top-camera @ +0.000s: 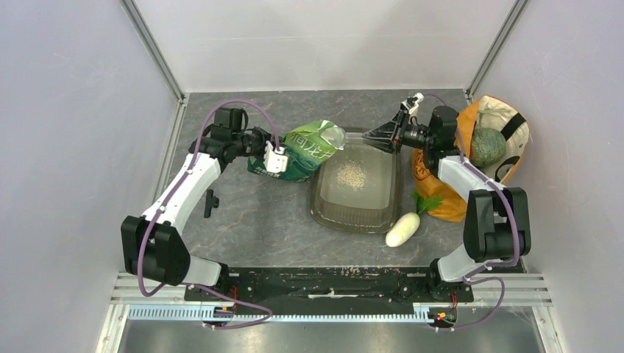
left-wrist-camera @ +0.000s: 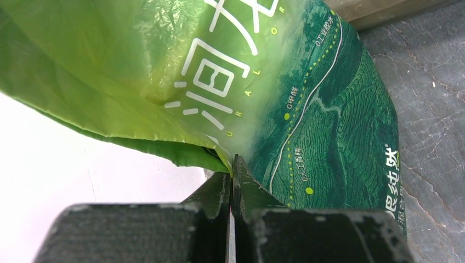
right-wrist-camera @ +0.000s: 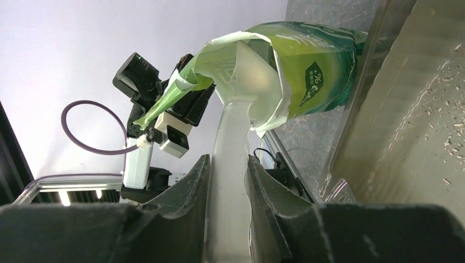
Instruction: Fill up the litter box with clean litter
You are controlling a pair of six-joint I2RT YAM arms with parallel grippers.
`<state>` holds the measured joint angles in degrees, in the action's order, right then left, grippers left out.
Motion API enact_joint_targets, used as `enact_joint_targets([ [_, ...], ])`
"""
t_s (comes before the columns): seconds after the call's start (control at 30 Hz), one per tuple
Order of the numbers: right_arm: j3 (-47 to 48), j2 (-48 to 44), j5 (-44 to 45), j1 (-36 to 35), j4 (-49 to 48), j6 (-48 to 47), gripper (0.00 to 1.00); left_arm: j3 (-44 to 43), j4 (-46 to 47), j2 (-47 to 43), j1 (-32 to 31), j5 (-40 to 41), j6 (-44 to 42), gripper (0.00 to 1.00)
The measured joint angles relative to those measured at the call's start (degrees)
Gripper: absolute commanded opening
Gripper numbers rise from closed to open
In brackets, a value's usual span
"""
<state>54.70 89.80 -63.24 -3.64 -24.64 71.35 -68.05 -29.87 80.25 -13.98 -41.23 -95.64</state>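
The litter box (top-camera: 318,193) is a smoky translucent tray at the table's middle, with a small heap of pale clean litter (top-camera: 352,175) in its far half. Left of its far corner a green printed bag (top-camera: 305,151) is held up and tilted, mouth toward the tray. My left gripper (top-camera: 282,159) is shut on the bag's edge (left-wrist-camera: 219,159), its jaws pressed together (left-wrist-camera: 233,164). My right gripper (top-camera: 388,134) is shut on the handle of a translucent white scoop (right-wrist-camera: 230,131). The scoop's bowl (top-camera: 335,136) sits inside the bag's mouth (right-wrist-camera: 312,76). Litter grains (right-wrist-camera: 449,126) dot the tray floor (right-wrist-camera: 395,120).
A white radish (top-camera: 402,229) lies at the tray's near right corner. An orange-and-cream fabric bag (top-camera: 441,195) holding a green melon (top-camera: 487,145) stands at the right. A small black part (top-camera: 212,202) lies left of the tray. Walls close in on both sides.
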Motion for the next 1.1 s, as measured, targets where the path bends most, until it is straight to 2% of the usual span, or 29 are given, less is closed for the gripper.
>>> enact_joint_targets([
  [0.47,-3.8,-6.23,-3.74,7.19,3.78,-1.79,0.0,-0.02,0.02,0.57,0.02,-0.9,-0.04,0.02],
  [0.67,-4.7,-8.63,-5.81,10.58,8.2,-4.11,0.0,-0.02,0.02,0.7,0.13,-0.83,-0.04,0.02],
  [0.87,-4.74,-12.11,-8.7,15.17,17.92,-11.08,0.0,-0.04,0.09,0.79,0.13,-0.7,-0.07,0.02],
  [1.0,-4.48,-13.88,-10.51,18.45,28.35,-18.69,0.0,-0.04,0.04,0.85,0.13,-0.74,-0.07,0.02],
  [1.1,-0.31,-13.6,-9.25,19.67,42.93,-29.83,0.0,-0.04,0.04,0.98,0.13,-0.92,-0.09,0.02],
])
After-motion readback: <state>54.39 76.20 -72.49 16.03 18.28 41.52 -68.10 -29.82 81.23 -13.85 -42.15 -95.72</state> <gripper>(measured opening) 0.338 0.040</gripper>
